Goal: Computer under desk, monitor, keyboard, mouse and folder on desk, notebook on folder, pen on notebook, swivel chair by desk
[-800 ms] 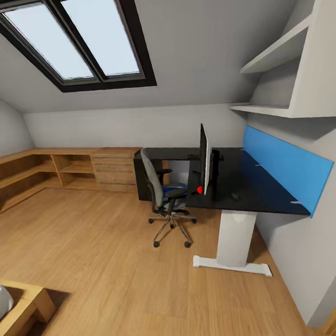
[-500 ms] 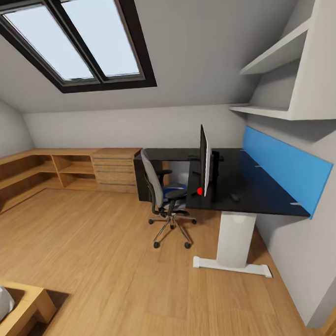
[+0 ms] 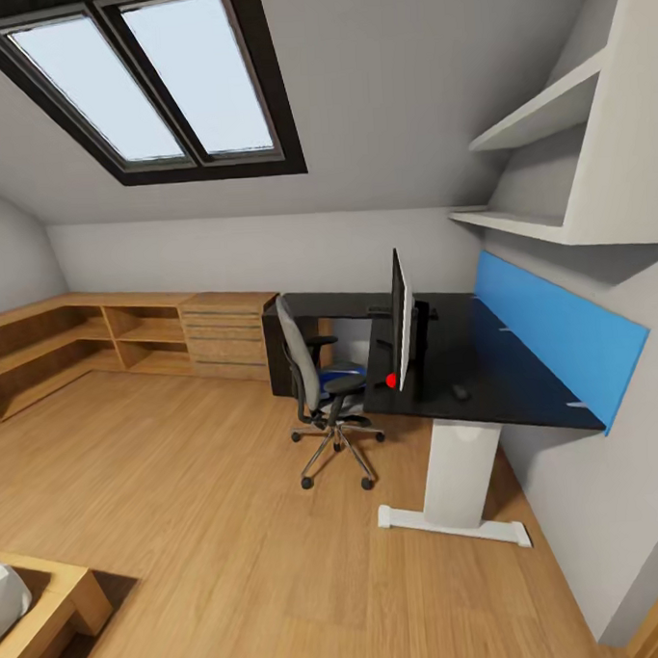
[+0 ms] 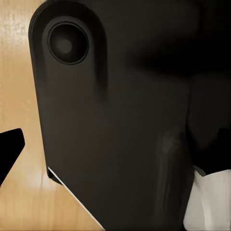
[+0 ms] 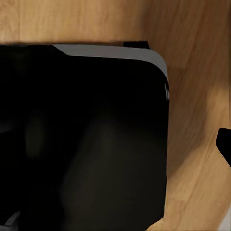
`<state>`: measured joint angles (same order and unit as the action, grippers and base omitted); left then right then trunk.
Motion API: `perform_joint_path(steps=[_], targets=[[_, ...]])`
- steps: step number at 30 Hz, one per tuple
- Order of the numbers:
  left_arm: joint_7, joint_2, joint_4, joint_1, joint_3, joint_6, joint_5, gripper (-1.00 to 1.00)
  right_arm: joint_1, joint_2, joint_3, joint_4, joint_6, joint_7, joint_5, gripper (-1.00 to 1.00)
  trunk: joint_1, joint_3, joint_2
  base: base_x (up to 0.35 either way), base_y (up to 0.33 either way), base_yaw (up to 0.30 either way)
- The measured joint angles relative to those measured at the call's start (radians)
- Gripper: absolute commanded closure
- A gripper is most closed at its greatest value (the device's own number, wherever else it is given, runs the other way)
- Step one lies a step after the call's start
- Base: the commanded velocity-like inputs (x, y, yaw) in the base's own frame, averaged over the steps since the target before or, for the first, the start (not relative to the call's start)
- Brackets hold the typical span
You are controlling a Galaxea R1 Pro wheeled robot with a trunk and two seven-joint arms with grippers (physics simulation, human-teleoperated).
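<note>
The black desk (image 3: 505,368) stands on its white pedestal at the right wall, far ahead of me. The monitor (image 3: 401,317) stands on it edge-on, with a red dot at its lower corner. A small dark mouse (image 3: 460,392) lies on the desk beside it. The grey swivel chair (image 3: 312,373) faces the desk, and the blue folder (image 3: 343,374) lies on its seat. Keyboard, notebook, pen and computer are too small or hidden to make out. My left gripper (image 4: 115,144) and right gripper (image 5: 115,144) hang over my dark body and the wooden floor, fingertips (image 4: 9,149) (image 5: 224,143) at the picture edges, nothing between them.
A long blue wall panel (image 3: 561,331) runs behind the desk, with white shelves (image 3: 540,115) above. Light wooden shelving and a drawer unit (image 3: 223,335) line the far wall. A bed corner (image 3: 44,604) sits at the near left. Open wooden floor (image 3: 202,490) lies between.
The head view has shifted slightly, so the whole picture has moved a little. Nothing in the room has moved.
</note>
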<state>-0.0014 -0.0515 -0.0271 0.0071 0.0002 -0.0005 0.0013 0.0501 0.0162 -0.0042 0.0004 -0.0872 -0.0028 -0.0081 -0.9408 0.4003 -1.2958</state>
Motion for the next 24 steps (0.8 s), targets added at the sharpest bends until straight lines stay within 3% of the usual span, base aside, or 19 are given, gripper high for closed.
perform_joint_path(steps=[8,9,11,12,14,19,20,23,24], targets=[[0.000,0.007,-0.044,0.000,0.001,-0.002,0.000,-1.00,0.000,0.004,0.002,-0.008,-0.045,0.001,-0.001,-1.00,0.031,-0.025,0.056,0.000,0.000,0.000],[0.000,0.007,-0.131,-0.002,0.001,-0.002,0.000,-1.00,0.000,0.004,0.002,-0.010,-0.098,0.002,-0.001,-1.00,0.035,-0.028,0.063,0.000,0.000,0.000],[0.000,0.007,-0.198,0.000,0.001,-0.002,0.000,-1.00,0.000,0.006,0.003,-0.038,-0.192,0.003,-0.002,-1.00,0.042,-0.035,0.077,0.000,0.000,0.000],[0.000,0.005,-0.255,-0.001,0.001,-0.002,0.000,-1.00,0.001,0.007,0.003,-0.084,-0.275,0.004,-0.001,-1.00,0.046,-0.038,0.084,0.000,0.000,0.000],[0.000,0.003,-0.344,0.000,0.001,-0.005,0.000,-1.00,0.001,0.008,0.004,-0.173,-0.372,0.003,-0.001,-1.00,0.054,-0.044,0.098,0.000,0.000,0.000],[0.002,-0.011,-0.518,0.000,0.001,-0.039,0.003,-1.00,0.003,0.005,0.002,-0.366,-0.442,0.001,0.001,-1.00,0.073,-0.060,0.133,0.000,0.000,0.000],[0.003,-0.018,-0.564,-0.003,0.001,-0.060,0.033,-1.00,0.021,0.004,0.002,-0.427,-0.458,0.001,0.002,-1.00,0.077,-0.063,0.140,0.000,0.000,0.000],[0.003,-0.019,-0.541,-0.003,0.003,-0.101,0.061,-1.00,0.032,0.006,0.004,-0.424,-0.459,0.002,0.003,-1.00,0.088,-0.072,0.161,0.000,0.000,0.000],[0.003,-0.013,-0.508,-0.004,0.005,-0.180,0.074,-1.00,0.035,0.008,0.004,-0.363,-0.464,0.002,0.002,-1.00,0.088,-0.072,0.161,0.000,0.000,0.000]])
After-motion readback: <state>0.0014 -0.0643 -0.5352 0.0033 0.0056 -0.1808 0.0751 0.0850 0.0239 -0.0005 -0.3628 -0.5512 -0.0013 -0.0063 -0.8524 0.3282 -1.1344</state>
